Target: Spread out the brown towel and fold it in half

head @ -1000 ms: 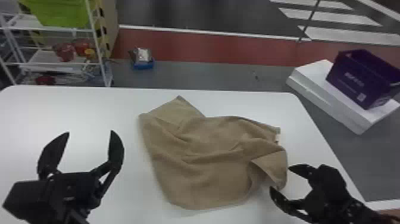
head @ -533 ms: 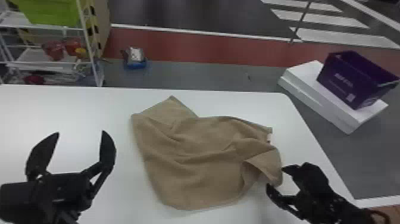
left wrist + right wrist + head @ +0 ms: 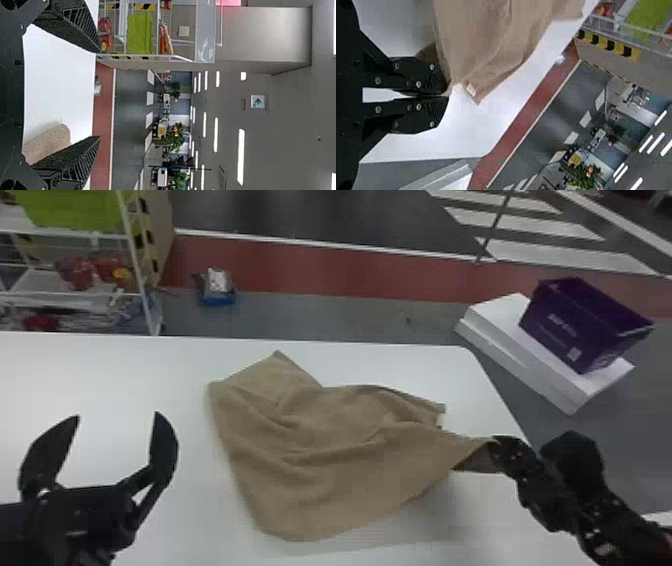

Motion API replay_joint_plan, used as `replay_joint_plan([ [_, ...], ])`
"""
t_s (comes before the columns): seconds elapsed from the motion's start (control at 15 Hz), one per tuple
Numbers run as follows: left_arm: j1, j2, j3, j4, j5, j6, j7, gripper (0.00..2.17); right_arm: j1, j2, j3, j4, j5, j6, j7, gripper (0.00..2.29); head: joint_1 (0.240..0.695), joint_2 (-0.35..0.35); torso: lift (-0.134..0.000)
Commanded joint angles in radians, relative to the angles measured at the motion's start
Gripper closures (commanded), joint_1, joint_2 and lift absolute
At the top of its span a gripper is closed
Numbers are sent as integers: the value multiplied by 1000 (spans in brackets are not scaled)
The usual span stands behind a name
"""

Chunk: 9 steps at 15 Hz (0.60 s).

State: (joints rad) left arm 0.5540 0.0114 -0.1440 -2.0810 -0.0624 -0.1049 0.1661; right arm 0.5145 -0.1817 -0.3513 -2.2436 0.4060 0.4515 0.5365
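Brown towel (image 3: 320, 440): laid, rumpled, across the tabletop (image 3: 90, 375), with one corner pointed at the far edge and another drawn up toward the right edge.
Right pincer (image 3: 495, 441): closed on that raised corner (the underside is bared beside it), near the right edge.
Left pincer (image 3: 118, 415): held open and empty, to the left of the towel and apart from it.
Label (image 3: 471, 89): seen, small and white, by a corner of the cloth.
Purple bin (image 3: 570, 325): set on a white block (image 3: 505, 312), beyond the right edge.
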Motion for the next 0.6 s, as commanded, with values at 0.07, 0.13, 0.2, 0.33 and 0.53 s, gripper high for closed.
replay_joint_plan([
  [0.07, 7, 6, -8, 1, -8, 0, -8, 124, -25, 27, -63, -47, -110, -7, 11, 1825, 695, -279, -123],
  [0.13, 11, 7, -12, -1, -14, 0, -14, 124, -25, 39, -58, -71, -128, -16, 16, 1828, 695, -281, -123],
  [0.2, 11, 9, -14, -1, -17, 9, -40, 120, -25, 42, -57, -88, -165, -20, 20, 1825, 695, -280, -123],
  [0.33, 11, 9, -12, 2, -16, 25, -74, 120, -57, 44, -49, -111, -230, 8, 30, 1825, 695, -272, -123],
  [0.53, 7, 9, -3, 6, -17, 132, -122, 124, -128, 60, -11, -123, -282, 100, 33, 1825, 695, -249, -123],
])
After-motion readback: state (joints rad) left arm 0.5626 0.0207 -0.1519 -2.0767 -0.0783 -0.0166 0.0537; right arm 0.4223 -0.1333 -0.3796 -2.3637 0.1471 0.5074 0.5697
